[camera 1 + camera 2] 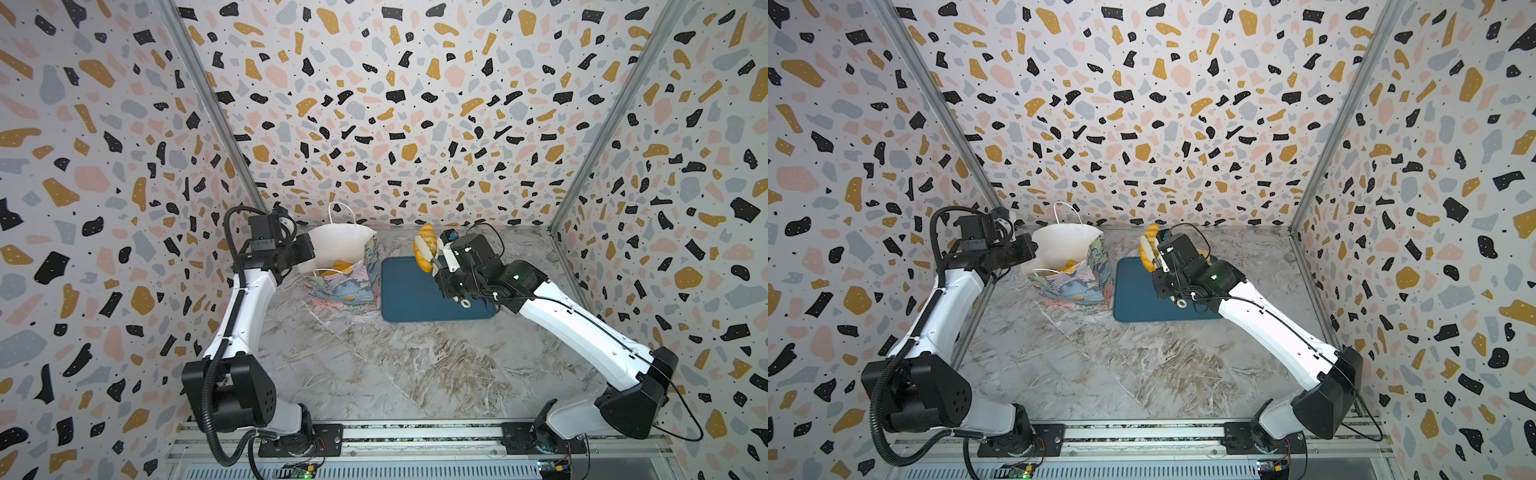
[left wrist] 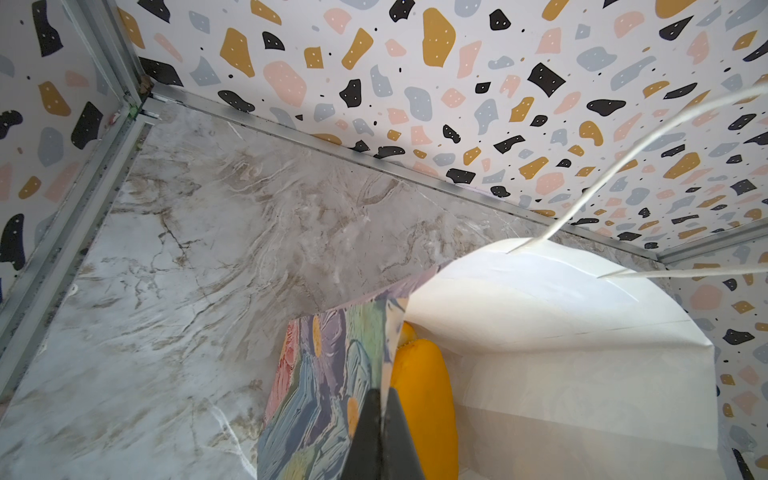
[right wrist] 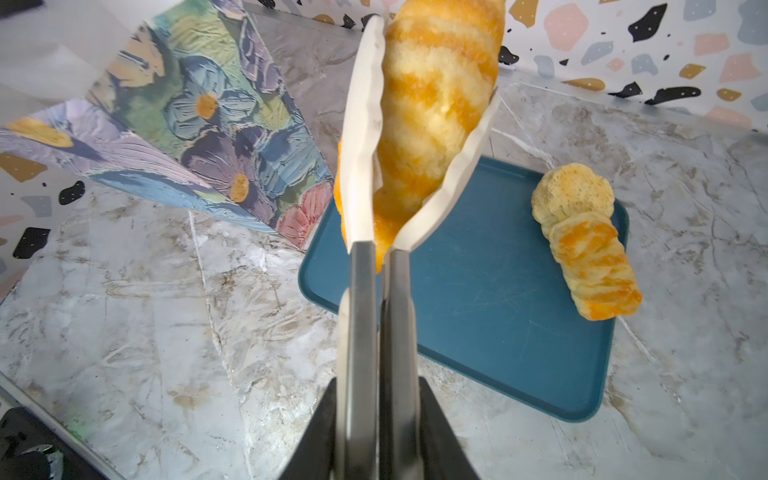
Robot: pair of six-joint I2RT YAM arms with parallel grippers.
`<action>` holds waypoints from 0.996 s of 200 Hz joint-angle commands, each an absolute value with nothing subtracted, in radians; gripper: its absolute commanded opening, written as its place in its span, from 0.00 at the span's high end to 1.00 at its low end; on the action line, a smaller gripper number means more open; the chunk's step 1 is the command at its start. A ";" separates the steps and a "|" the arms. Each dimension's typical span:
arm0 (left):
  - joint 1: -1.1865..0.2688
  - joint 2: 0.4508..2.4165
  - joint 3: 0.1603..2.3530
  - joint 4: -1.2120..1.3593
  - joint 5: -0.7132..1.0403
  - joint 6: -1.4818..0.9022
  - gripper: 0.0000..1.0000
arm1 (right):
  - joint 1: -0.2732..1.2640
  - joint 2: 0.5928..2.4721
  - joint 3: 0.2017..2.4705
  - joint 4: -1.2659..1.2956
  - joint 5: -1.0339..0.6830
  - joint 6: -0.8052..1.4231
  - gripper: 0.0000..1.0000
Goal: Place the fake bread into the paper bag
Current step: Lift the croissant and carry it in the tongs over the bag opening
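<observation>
the right gripper [image 3: 378, 399] is clamped on the metal handles of a pair of tongs [image 3: 363, 291]. the tongs' white tips pinch a striped roll [image 3: 436, 104], which is held clear of the tabletop [image 1: 374, 365]. in both top views the roll stands on end just right of centre, above the far left corner of the blue tray [image 1: 415, 299], a little right of the bag [image 1: 345, 286] and apart from it. the bag stands upright left of centre, just beside the tray's left edge; whether they touch i cannot tell. its mouth gapes wide, showing the white inside, and one white cord handle [image 1: 343, 212] rises against the back wall. the left gripper [image 2: 380, 432] is closed on the bag's left wall near the rim, with one finger on the flower print outside and one inside. orange bread [image 2: 424, 395] lies at the bottom of the bag. at the right of the right wrist frame, a pale round bun [image 3: 573, 195] and a second roll [image 3: 594, 270] lie touching each other along the tray's edge.
</observation>
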State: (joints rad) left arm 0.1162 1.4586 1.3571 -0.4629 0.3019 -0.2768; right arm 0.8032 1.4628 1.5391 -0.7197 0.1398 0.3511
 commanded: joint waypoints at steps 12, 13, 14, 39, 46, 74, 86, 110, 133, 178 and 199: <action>0.112 1.432 1.346 -0.442 0.308 -0.277 1.00 | 0.845 1.483 1.650 -0.724 0.195 0.351 0.75; 0.112 1.431 1.346 -0.443 0.308 -0.277 1.00 | 0.847 1.483 1.651 -0.724 0.195 0.351 0.75; 0.112 1.432 1.345 -0.443 0.308 -0.277 1.00 | 0.848 1.484 1.653 -0.724 0.195 0.350 0.75; 0.112 1.431 1.344 -0.441 0.311 -0.280 1.00 | 0.870 1.515 1.704 -0.726 0.207 0.345 0.75; 0.111 1.432 1.343 -0.440 0.313 -0.279 1.00 | 0.883 1.523 1.719 -0.717 0.219 0.342 0.75; 0.112 1.430 1.338 -0.430 0.322 -0.281 1.00 | 0.927 1.559 1.781 -0.678 0.227 0.315 0.76; 0.112 1.431 1.338 -0.430 0.321 -0.281 1.00 | 0.943 1.584 1.822 -0.678 0.232 0.306 0.76; 0.112 1.429 1.338 -0.431 0.321 -0.281 1.00 | 0.966 1.640 1.904 -0.684 0.237 0.285 0.76; 0.111 1.428 1.338 -0.430 0.320 -0.281 1.00 | 0.981 1.692 1.980 -0.698 0.237 0.270 0.75; 0.112 1.427 1.338 -0.432 0.319 -0.281 1.00 | 1.006 1.786 2.104 -0.711 0.226 0.243 0.75; 0.112 1.426 1.338 -0.431 0.318 -0.281 1.00 | 1.012 1.819 2.143 -0.712 0.217 0.235 0.75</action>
